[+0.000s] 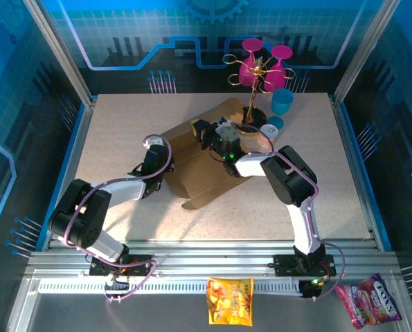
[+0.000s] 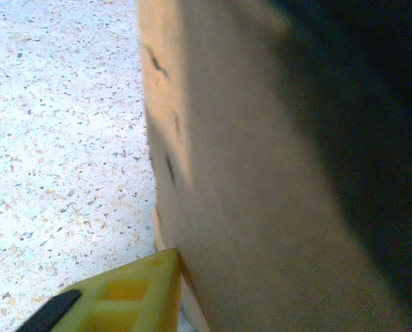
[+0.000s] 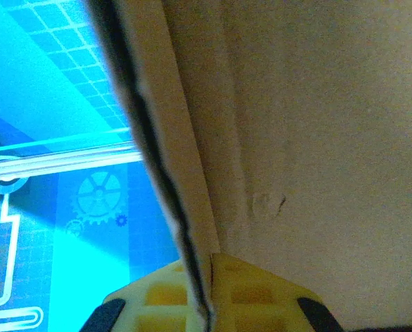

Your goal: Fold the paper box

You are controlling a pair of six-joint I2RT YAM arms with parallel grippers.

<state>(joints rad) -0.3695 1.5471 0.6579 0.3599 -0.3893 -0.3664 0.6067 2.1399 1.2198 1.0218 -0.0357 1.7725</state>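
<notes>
Right claw (image 3: 209,306) is pinched tight on the paper box (image 3: 316,138): in its wrist view a thin cardboard edge runs down between the two yellow fingers (image 3: 157,299), which close on it from either side. From above, the box lies in the middle of the worktop (image 1: 115,124), partly opened out, under and between both claws, with a flap reaching toward the arm bases.

To the left of the right claw, the left claw (image 1: 156,148) sits at the box's left side. Its wrist view shows one yellow finger (image 2: 122,301) touching a cardboard panel where it meets the speckled worktop. This claw is narrow.

Beyond the right claw, away from the bases, stand a rack of pink glasses (image 1: 261,59), a blue cup (image 1: 282,102) and a white lid (image 1: 269,130). Behind both claws, by the near rail, lie a yellow packet (image 1: 229,301) and a pink packet (image 1: 372,301).
</notes>
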